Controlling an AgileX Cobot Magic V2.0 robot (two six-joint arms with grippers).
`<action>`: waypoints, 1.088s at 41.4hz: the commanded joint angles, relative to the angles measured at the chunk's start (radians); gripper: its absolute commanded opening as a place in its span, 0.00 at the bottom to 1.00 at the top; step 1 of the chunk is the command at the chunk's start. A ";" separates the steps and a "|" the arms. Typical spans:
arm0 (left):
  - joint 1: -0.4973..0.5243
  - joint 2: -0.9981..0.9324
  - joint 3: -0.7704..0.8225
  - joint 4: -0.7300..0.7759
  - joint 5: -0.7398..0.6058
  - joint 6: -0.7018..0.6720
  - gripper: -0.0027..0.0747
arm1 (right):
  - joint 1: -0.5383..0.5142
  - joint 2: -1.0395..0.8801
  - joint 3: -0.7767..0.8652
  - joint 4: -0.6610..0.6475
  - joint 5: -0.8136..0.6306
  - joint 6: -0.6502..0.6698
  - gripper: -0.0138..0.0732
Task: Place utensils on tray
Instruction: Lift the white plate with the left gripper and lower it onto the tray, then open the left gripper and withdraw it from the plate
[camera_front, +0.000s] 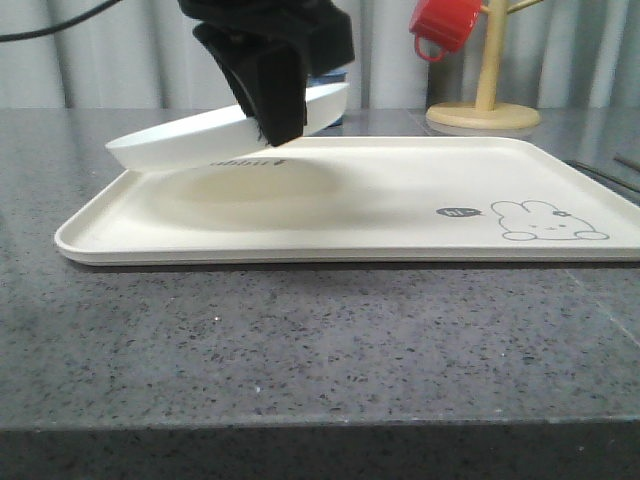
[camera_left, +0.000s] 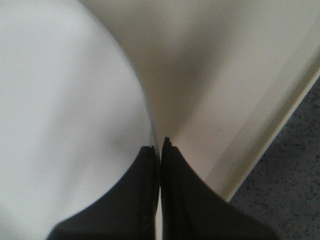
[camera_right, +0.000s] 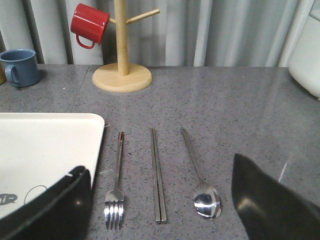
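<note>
Overhead, the left gripper (camera_front: 272, 128) pinches the rim of the white plate (camera_front: 190, 135), its two black fingers (camera_left: 142, 200) pressed together on the edge. The plate hangs tilted just above the left part of the cream tray (camera_front: 400, 215), low side toward the tray's left end, casting a soft shadow (whether that low edge touches the tray cannot be told). The arm above the gripper is cut off at the frame's top.

The right gripper (camera_right: 160, 205) is spread wide and empty, its dark fingers (camera_right: 270, 200) partly cropped, hovering over the cutlery beside the tray. On the counter lie one fork (camera_right: 116, 190), one pair of chopsticks (camera_right: 157, 175) and one spoon (camera_right: 200, 175), side by side and parallel, none touching.

Behind them stands a wooden mug tree (camera_right: 121, 70) with one red mug (camera_right: 89, 25) hung on it, and one blue mug (camera_right: 20, 67) sits nearby. A white appliance (camera_right: 307, 50) is cut off at the edge. The surface is speckled grey stone (camera_front: 300, 340); pale curtains (camera_right: 225, 30) hang behind.
</note>
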 joint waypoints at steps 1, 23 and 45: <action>-0.008 -0.012 -0.032 -0.003 -0.026 0.000 0.01 | -0.006 0.015 -0.032 0.000 -0.078 -0.005 0.85; -0.008 0.033 -0.037 -0.038 -0.029 -0.002 0.43 | -0.006 0.015 -0.032 0.000 -0.078 -0.005 0.85; 0.221 -0.169 -0.175 -0.011 0.108 -0.021 0.20 | -0.006 0.015 -0.032 0.000 -0.078 -0.005 0.85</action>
